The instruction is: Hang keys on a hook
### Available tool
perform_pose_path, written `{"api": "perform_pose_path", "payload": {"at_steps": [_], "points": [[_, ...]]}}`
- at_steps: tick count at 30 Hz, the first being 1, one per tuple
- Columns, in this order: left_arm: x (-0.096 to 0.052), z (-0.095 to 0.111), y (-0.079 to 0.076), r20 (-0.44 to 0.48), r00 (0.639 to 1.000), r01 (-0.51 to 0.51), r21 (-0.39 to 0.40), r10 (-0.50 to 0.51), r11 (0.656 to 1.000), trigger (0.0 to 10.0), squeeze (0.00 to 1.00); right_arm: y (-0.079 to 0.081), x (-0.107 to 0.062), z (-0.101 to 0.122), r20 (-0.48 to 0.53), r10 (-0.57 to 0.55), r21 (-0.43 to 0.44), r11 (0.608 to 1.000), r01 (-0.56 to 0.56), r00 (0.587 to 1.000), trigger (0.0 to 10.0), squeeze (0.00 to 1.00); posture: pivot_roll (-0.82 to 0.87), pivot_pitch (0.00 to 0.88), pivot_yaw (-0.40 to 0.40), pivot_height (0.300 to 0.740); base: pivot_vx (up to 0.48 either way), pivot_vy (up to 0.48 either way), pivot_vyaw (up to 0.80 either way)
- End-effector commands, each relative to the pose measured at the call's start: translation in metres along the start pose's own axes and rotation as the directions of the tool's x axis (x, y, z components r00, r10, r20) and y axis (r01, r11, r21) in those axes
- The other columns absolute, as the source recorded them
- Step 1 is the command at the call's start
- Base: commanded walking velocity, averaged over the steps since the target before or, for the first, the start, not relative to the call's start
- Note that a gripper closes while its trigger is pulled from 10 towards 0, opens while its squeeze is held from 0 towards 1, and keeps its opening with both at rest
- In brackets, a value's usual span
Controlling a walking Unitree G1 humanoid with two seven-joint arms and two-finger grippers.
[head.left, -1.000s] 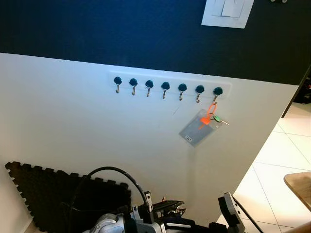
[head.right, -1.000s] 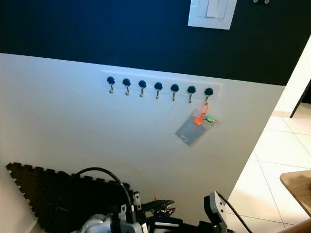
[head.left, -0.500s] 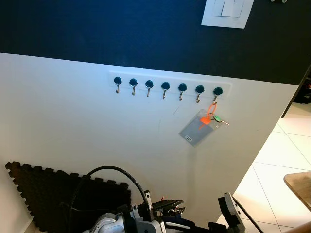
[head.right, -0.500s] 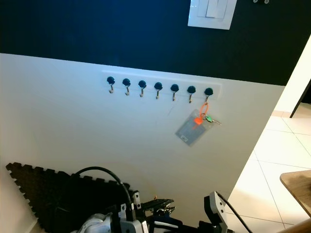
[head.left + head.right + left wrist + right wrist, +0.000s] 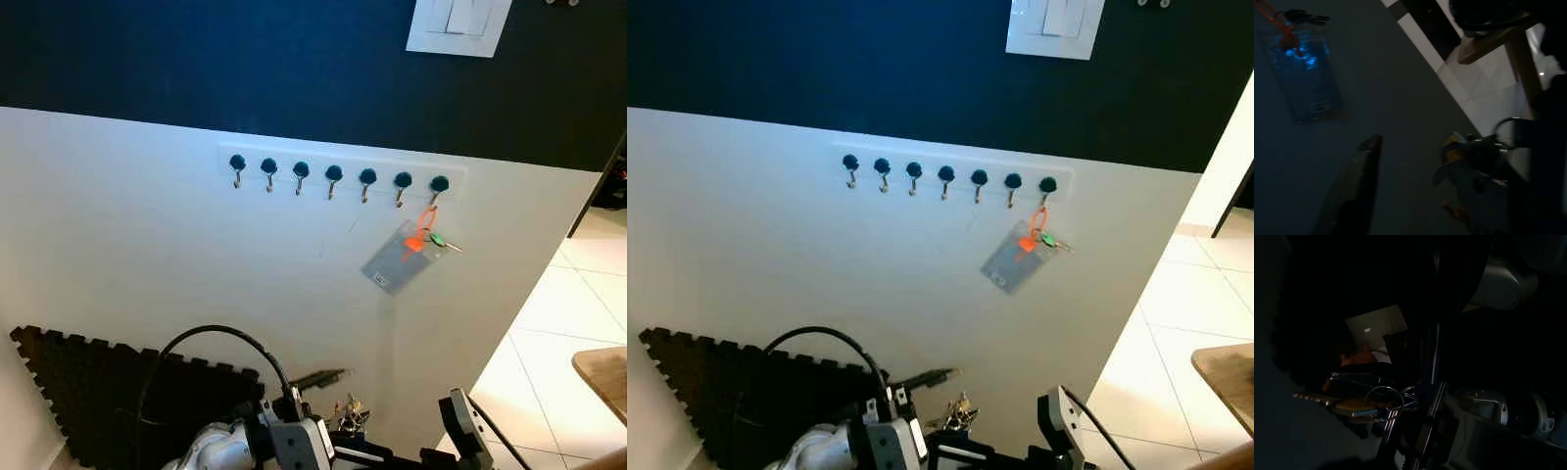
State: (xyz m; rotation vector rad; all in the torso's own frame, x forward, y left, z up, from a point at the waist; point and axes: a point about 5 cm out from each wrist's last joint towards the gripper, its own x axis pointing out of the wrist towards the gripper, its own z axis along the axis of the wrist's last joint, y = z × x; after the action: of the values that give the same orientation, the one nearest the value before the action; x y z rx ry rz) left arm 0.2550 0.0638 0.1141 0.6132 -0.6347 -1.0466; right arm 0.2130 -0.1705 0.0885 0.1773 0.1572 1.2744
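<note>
Although a small white label (image 5: 383,281) is seen at the lower end of the clear badge holder (image 5: 395,257), no writing on it can be read. The badge holder is hung by an orange loop (image 5: 426,221) from the rightmost hook (image 5: 437,187) of a seven-hook rack (image 5: 338,173), with a green-headed key (image 5: 440,241) beside it. The other six hooks are left bare.

The rack is mounted on the white lower part of the wall (image 5: 127,235), just below the edge of the dark upper band; a white light switch (image 5: 458,23) is set in that band. A black interlocking foam mat (image 5: 88,387) is laid at the wall's foot on the left, and open tiled floor (image 5: 568,333) is seen past the wall's right edge, where a wooden table corner (image 5: 602,377) juts in.

The left gripper (image 5: 328,392) is held low, in front of the wall and well below the rack. One finger (image 5: 315,378) is pointed towards the wall, and the fingers are seen spread in the left wrist view. The bunch of keys (image 5: 350,415) is found just beneath that finger, low down and well apart from the hooks; it is held by the right gripper. The right gripper (image 5: 465,431) is kept low at the right, and its fingers are closed on the keys.
</note>
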Motion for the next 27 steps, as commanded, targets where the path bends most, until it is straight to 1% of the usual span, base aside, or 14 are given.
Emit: {"api": "perform_pose_path", "payload": {"at_steps": [1, 2, 3, 4, 5, 12, 13, 14, 18, 19, 21, 22, 24, 27], "points": [[0.002, 0.000, -0.009, 0.006, 0.999, 0.046, 0.005, -0.046, 0.999, 10.0, 1.00, 0.001, 0.002, 0.001, -0.002, 0.008, -0.010, 1.000, -0.008, 1.000, 10.0, 0.00, 0.05, 0.064, -0.063, 0.740, 0.000, 0.000, 0.00], [0.001, -0.002, -0.012, -0.012, 0.998, 0.069, 0.006, -0.069, 0.998, 10.0, 0.50, 0.001, 0.002, 0.000, -0.002, 0.006, -0.011, 1.000, -0.006, 1.000, 10.0, 0.00, 0.05, 0.063, -0.063, 0.740, 0.000, 0.000, 0.00], [0.001, -0.003, -0.012, -0.019, 0.997, 0.075, 0.006, -0.075, 0.997, 10.0, 0.08, 0.001, 0.002, 0.001, -0.002, 0.006, -0.011, 1.000, -0.006, 1.000, 10.0, 0.00, 0.05, 0.063, -0.063, 0.740, 0.000, 0.000, 0.00], [0.001, -0.003, -0.012, -0.019, 0.997, 0.075, 0.006, -0.075, 0.997, 10.0, 0.08, 0.001, 0.002, 0.001, -0.002, 0.006, -0.011, 1.000, -0.006, 1.000, 10.0, 0.00, 0.05, 0.063, -0.063, 0.740, 0.000, 0.000, 0.00], [-0.001, -0.005, -0.013, -0.042, 0.995, 0.088, 0.013, -0.087, 0.996, 10.0, 0.00, 0.001, 0.002, 0.001, -0.001, 0.004, -0.012, 1.000, -0.004, 1.000, 10.0, 0.00, 0.05, 0.062, -0.063, 0.740, 0.000, 0.000, 0.00], [-0.005, -0.008, -0.018, -0.063, 0.991, 0.114, 0.000, -0.114, 0.993, 10.0, 0.00, 0.001, 0.001, 0.002, 0.004, -0.006, -0.013, 1.000, 0.006, 1.000, 10.0, 0.00, 0.05, 0.059, -0.062, 0.740, 0.000, 0.000, 0.00], [-0.008, -0.010, -0.026, -0.075, 0.985, 0.156, -0.038, -0.158, 0.987, 10.0, 0.00, 0.000, 0.000, 0.003, 0.011, -0.014, -0.014, 1.000, 0.015, 1.000, 10.0, 0.00, 0.05, 0.056, -0.061, 0.740, 0.000, 0.000, 0.00], [-0.008, -0.010, -0.026, -0.075, 0.985, 0.156, -0.038, -0.158, 0.987, 10.0, 0.00, 0.000, 0.000, 0.003, 0.011, -0.014, -0.014, 1.000, 0.015, 1.000, 10.0, 0.00, 0.05, 0.056, -0.061, 0.740, 0.000, 0.000, 0.00], [-0.017, -0.017, -0.045, -0.132, 0.947, 0.273, -0.143, -0.292, 0.951, 10.0, 0.00, -0.002, -0.001, 0.005, 0.017, -0.025, -0.016, 1.000, 0.025, 1.000, 10.0, 0.00, 0.05, 0.061, -0.060, 0.740, 0.000, 0.000, 0.00], [-0.017, -0.017, -0.045, -0.132, 0.947, 0.273, -0.143, -0.292, 0.951, 10.0, 0.00, -0.002, -0.001, 0.005, 0.017, -0.025, -0.016, 1.000, 0.025, 1.000, 10.0, 0.00, 0.05, 0.061, -0.060, 0.740, 0.000, 0.000, 0.00], [-0.021, -0.019, -0.049, -0.150, 0.935, 0.289, -0.196, -0.320, 0.937, 10.0, 0.00, -0.003, -0.002, 0.005, 0.017, -0.029, -0.019, 0.999, 0.029, 0.999, 10.0, 0.00, 0.05, 0.062, -0.062, 0.740, 0.000, 0.000, 0.00], [-0.021, -0.019, -0.049, -0.150, 0.935, 0.289, -0.196, -0.320, 0.937, 10.0, 0.00, -0.003, -0.002, 0.005, 0.017, -0.029, -0.019, 0.999, 0.029, 0.999, 10.0, 0.00, 0.05, 0.062, -0.062, 0.740, 0.000, 0.000, 0.00], [-0.025, -0.021, -0.053, -0.172, 0.914, 0.320, -0.247, -0.366, 0.915, 10.0, 0.00, -0.004, -0.003, 0.006, 0.017, -0.037, -0.021, 0.999, 0.038, 0.999, 10.0, 0.00, 0.05, 0.064, -0.063, 0.740, 0.000, 0.000, 0.00], [-0.030, -0.023, -0.056, -0.191, 0.892, 0.353, -0.269, -0.408, 0.896, 10.0, 0.00, -0.005, -0.003, 0.006, 0.017, -0.045, -0.021, 0.999, 0.046, 0.999, 10.0, 0.00, 0.05, 0.067, -0.063, 0.740, 0.000, 0.000, 0.00]]}}
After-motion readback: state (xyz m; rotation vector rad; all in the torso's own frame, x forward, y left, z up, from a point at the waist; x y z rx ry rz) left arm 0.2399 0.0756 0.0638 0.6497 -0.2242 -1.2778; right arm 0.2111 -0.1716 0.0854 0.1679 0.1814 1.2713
